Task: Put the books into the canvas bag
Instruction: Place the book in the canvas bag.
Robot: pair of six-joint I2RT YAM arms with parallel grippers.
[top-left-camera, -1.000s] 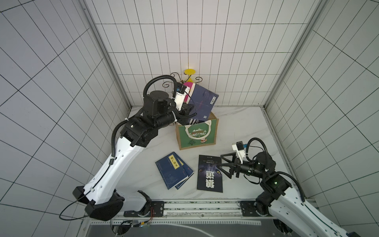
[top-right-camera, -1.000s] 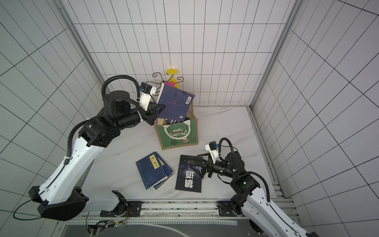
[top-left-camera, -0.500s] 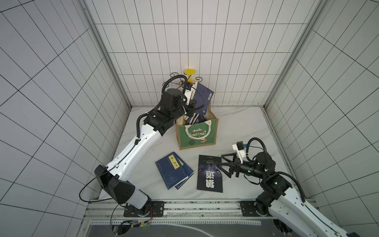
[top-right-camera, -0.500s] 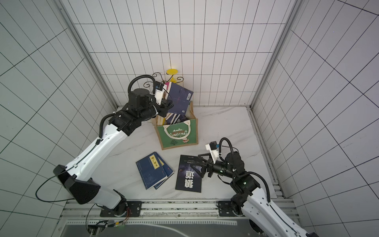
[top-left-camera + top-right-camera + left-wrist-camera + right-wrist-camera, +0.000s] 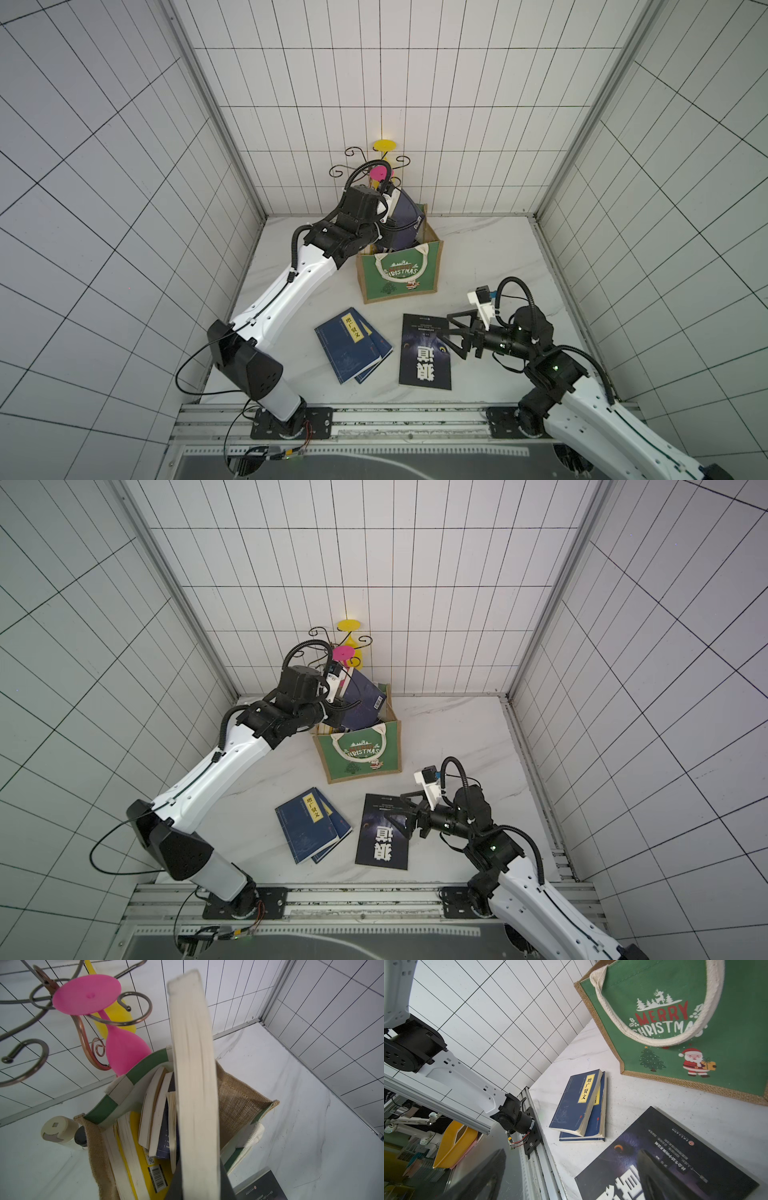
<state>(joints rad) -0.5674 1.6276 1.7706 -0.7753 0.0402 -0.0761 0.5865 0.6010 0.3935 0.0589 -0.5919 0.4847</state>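
Your light is bright, even and diffuse in both top views: the white tiled walls (image 5: 124, 124) carry no hard glare, and the navy books (image 5: 349, 345) throw only thin, soft shadows. Tile lines splay toward the frame corners. In the left wrist view the held book (image 5: 193, 1084) blurs up close. In the right wrist view the right gripper (image 5: 572, 1151) is two dark, unfocused fingers (image 5: 652, 1174).

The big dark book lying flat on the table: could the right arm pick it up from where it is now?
Probably yes. The right gripper hangs open at the dark book, just over the edge nearest that arm, with nothing between them. Since the book lies flat, pinching it may be awkward.
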